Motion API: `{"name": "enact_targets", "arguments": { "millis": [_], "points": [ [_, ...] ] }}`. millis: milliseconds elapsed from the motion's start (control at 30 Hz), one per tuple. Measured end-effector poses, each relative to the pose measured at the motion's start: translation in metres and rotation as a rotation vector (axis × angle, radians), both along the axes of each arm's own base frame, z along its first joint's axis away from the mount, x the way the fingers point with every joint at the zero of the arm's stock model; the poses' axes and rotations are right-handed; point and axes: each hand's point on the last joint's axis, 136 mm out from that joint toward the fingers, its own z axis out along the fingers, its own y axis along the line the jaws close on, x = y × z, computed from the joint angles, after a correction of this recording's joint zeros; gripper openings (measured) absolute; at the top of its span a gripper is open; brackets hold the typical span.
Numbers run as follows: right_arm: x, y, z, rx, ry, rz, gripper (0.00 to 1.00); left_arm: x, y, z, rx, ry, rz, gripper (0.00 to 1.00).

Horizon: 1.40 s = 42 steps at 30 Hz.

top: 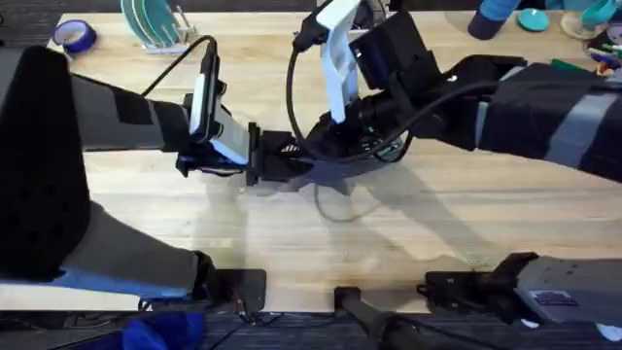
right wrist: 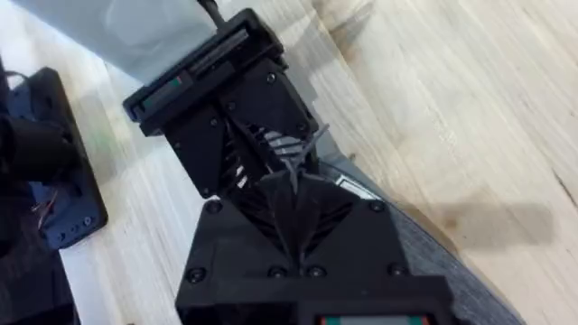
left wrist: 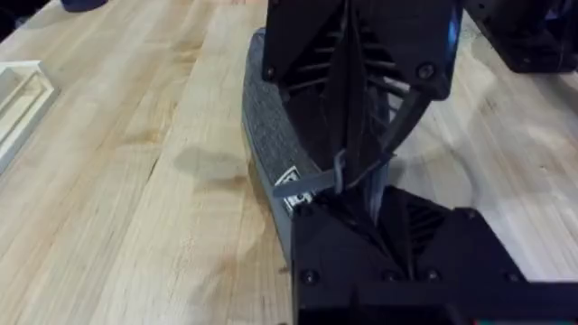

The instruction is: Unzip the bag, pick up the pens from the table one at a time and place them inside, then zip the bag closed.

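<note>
The grey-blue bag (top: 332,174) lies mid-table (top: 437,224), mostly hidden under both arms. Its fabric side (left wrist: 271,135) and white label (left wrist: 293,181) show in the left wrist view. My left gripper (left wrist: 361,194) comes in from the left and is shut on the bag's end. My right gripper (right wrist: 293,185) reaches across from the right, tip to tip with the left, and is shut on a thin grey zipper pull (left wrist: 339,171). From overhead the left gripper (top: 264,165) and right gripper (top: 301,156) meet at the bag's left end. The pens are out of view.
A blue tape roll (top: 75,36) and a rack of teal plates (top: 153,21) stand at the back left. Blue and teal items (top: 530,17) crowd the back right corner. A white frame (left wrist: 18,99) lies off to the side. Bare wood spreads in front of the bag.
</note>
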Motion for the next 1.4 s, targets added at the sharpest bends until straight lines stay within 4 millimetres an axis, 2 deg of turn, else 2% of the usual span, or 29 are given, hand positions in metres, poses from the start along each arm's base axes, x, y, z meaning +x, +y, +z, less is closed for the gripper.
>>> {"name": "enact_targets", "arguments": {
  "millis": [433, 767, 1033, 1167, 1400],
  "points": [
    [0.003, -0.003, 0.000, 0.004, 0.011, -0.021, 0.033, 0.001, 0.000, 0.000, 0.001, -0.011, 0.000, 0.044],
    [0.010, -0.027, -0.009, -0.024, 0.093, -0.097, 0.033, 0.002, 0.000, 0.000, 0.001, -0.014, 0.000, 0.044],
    [0.010, -0.034, -0.011, -0.032, 0.121, -0.111, 0.032, 0.001, 0.000, 0.000, 0.001, -0.014, -0.001, 0.044],
    [0.012, -0.039, -0.004, -0.019, 0.113, -0.123, 0.033, 0.001, 0.000, 0.000, 0.000, -0.015, -0.001, 0.044],
    [0.015, -0.060, 0.015, -0.003, 0.096, -0.174, 0.033, 0.002, 0.000, 0.001, -0.003, -0.018, -0.001, 0.043]
  ]
}}
